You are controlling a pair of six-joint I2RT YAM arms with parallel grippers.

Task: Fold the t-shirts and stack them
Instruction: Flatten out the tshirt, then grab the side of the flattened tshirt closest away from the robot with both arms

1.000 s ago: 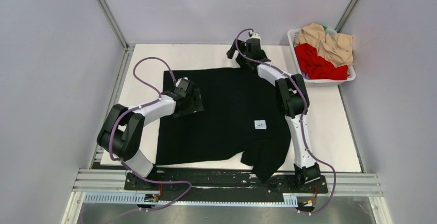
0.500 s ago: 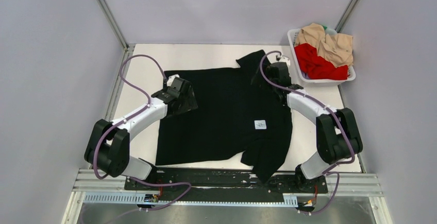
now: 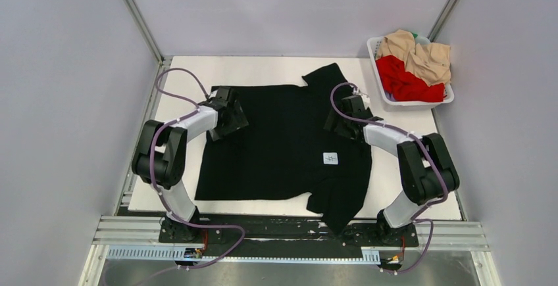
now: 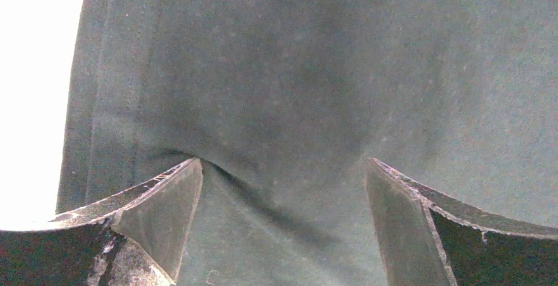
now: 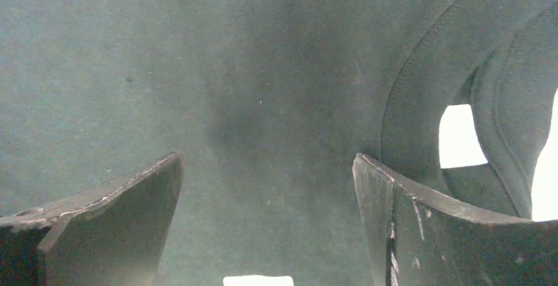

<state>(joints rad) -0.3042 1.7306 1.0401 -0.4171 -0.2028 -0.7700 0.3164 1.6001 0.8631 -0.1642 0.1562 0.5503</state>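
A large black t-shirt point(image 3: 283, 141) lies spread on the white table point(image 3: 263, 69), its small white square tag point(image 3: 331, 158) face up. My left gripper point(image 3: 231, 116) is open over the shirt's far left part. In the left wrist view the left gripper point(image 4: 283, 164) presses its spread fingers on the black cloth point(image 4: 316, 69), with a crease between them. My right gripper point(image 3: 335, 125) is open over the shirt near the collar. The right wrist view shows this gripper point(image 5: 266, 160) spread above flat cloth point(image 5: 197, 69), with the collar point(image 5: 428, 102) to its right. A red t-shirt point(image 3: 405, 82) and a beige t-shirt point(image 3: 421, 52) lie in the basket.
The white plastic basket point(image 3: 421, 104) stands at the table's far right corner. One sleeve point(image 3: 326, 75) points to the far edge, another point(image 3: 339, 210) hangs over the near edge by the arm bases. Grey walls enclose the table on three sides.
My right arm has swung back from the far edge, leaving the far sleeve laid out, and now sits over the collar area. My left gripper has shifted slightly farther along the shirt's left side.
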